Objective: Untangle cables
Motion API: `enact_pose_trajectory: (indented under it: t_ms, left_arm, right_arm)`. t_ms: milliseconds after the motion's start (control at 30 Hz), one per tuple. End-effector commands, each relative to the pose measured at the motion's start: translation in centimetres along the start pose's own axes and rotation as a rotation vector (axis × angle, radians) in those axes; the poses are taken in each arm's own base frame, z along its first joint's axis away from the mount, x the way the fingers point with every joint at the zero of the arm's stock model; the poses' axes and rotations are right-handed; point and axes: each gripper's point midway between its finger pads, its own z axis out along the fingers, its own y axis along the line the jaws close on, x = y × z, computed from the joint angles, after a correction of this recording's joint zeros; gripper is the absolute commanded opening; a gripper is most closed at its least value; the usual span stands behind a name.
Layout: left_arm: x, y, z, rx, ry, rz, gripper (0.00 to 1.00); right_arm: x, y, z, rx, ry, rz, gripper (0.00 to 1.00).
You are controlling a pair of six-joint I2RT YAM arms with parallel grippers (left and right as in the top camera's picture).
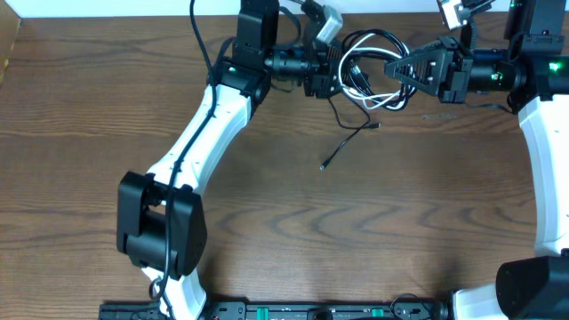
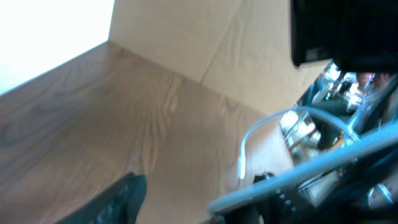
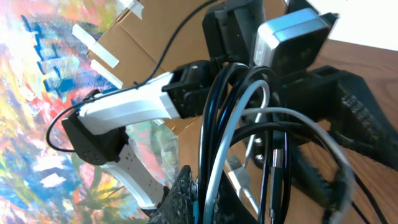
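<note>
While the right pincer is closed tight on the tangled bundle of thin black and white cables, the left pincer meets the same bundle from the opposite side. Whether its jaws grip anything, I cannot tell. The bundle sits between the 2 pincers, near the far edge of the brown wood-grain table. 1 loose black cable end trails toward the table's middle, its small plug hanging above the wood.
</note>
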Motion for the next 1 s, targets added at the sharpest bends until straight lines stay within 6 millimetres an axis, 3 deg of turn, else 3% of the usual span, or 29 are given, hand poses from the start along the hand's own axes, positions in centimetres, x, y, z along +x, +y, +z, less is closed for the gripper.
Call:
enact_pose_trajectory:
  t_ms: [0, 167, 267, 300, 333, 533, 700, 800, 900, 967]
  left_arm:
    - [-0.8, 0.7, 0.2, -0.015, -0.024, -0.128, 0.47]
    - [-1.3, 3.3, -0.9, -0.141, -0.063, -0.179, 0.41]
    - [-1.8, 4.6, -2.0, -0.195, -0.094, -0.194, 0.29]
    - [-2.1, 5.0, -2.3, -0.215, -0.107, -0.215, 0.14]
    - [-2.1, 5.3, -2.6, -0.227, -0.112, -0.221, 0.08]
    - [-1.5, 5.9, -3.2, -0.245, -0.104, -0.267, 0.07]
    - [0.3, 5.8, -3.2, -0.239, -0.054, -0.355, 0.08]
    - [1.7, 6.1, -3.7, -0.257, -0.008, -0.335, 0.17]
    - [2.9, 6.1, -4.8, -0.245, 0.033, -0.287, 0.35]
    - [3.4, 6.3, -5.8, -0.248, 0.043, -0.273, 0.41]
  right_arm:
    - [-0.6, 1.7, 0.0, -0.024, -0.004, -0.021, 0.01]
    - [1.6, -1.3, 0.4, 0.168, 0.061, 0.088, 0.01]
    - [3.3, -1.6, 1.2, 0.207, 0.123, 0.097, 0.01]
    - [4.0, -2.1, 1.4, 0.244, 0.150, 0.112, 0.01]
    - [4.4, -2.4, 1.4, 0.270, 0.168, 0.120, 0.01]
    - [5.0, -2.5, 1.9, 0.284, 0.193, 0.124, 0.01]
    - [4.9, -2.6, 1.9, 0.291, 0.194, 0.117, 0.01]
    - [4.8, -2.7, 1.9, 0.291, 0.192, 0.107, 0.01]
    - [4.8, -2.7, 1.9, 0.290, 0.193, 0.094, 0.01]
    - [4.7, -2.7, 1.9, 0.290, 0.192, 0.091, 0.01]
